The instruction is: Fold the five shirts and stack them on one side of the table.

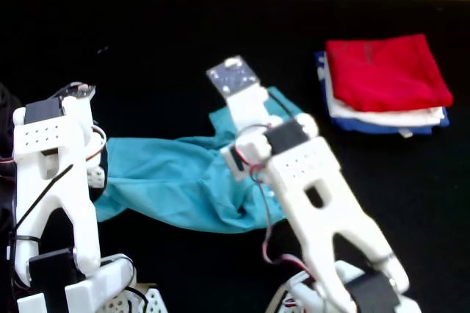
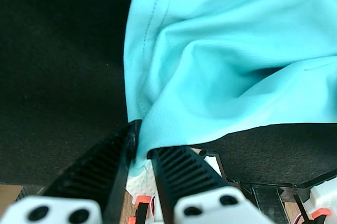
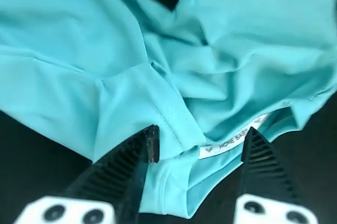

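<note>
Lengthwise, the teal shirt (image 1: pixel 176 181) runs left to right across the table (image 1: pixel 147 41). The left fingers (image 2: pixel 110 158) pinch its left end, and the right fingers (image 3: pixel 131 155) hang spread over its collar, nearer the folded stack (image 1: pixel 385 85) at far right.

Eyes on left arm (image 1: pixel 55 181): white printed shell, rows of small holes on upper bracket, black servo blocks, thin black cable down front.

Over to right arm (image 1: pixel 323 195): same white shell, slotted cut-out, red and black wires looping at its 9 o'clock, speckled grey plate (image 1: pixel 233 76) at 11.

Left gripper (image 2: pixel 141 145), right gripper (image 3: pixel 202 140): black ribbed fingers, white bases, dark screw holes.
</note>
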Tool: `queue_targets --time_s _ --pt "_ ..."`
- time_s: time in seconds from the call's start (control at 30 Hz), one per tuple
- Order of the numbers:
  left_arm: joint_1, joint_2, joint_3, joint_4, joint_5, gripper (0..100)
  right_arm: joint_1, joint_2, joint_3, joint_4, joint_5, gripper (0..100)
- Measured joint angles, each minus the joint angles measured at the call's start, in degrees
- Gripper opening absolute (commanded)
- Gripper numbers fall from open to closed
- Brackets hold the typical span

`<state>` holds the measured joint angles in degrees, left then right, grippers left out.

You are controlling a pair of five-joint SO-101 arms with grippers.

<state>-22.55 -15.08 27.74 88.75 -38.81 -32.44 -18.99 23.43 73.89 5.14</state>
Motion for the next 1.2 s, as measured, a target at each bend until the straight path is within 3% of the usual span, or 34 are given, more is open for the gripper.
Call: queue_targets --time_s 0.33,0.4,0.53,0.77,0.97,1.2 --pt "0.0 0.0 0.0 -0.6 0.0 1 -1.8 16.4 -7.0 5.9 -0.2 24.5" --pt "0.0 0.0 0.0 -1.4 0.0 1 -2.9 18.2 -7.0 6.0 -0.2 19.5" --pt "0.0 0.0 0.0 -1.6 0.0 1 -3.3 21.7 -7.1 6.0 0.7 0.0" --pt "0.0 0.0 0.0 -1.6 0.0 1 -1.1 18.4 -15.8 6.1 1.1 0.5" --pt "0.0 0.0 0.0 -1.6 0.0 1 2.8 12.7 -23.2 10.2 6.2 0.5" --pt "0.0 0.0 0.0 -1.6 0.0 1 -7.4 12.5 -20.9 17.1 7.0 0.5"
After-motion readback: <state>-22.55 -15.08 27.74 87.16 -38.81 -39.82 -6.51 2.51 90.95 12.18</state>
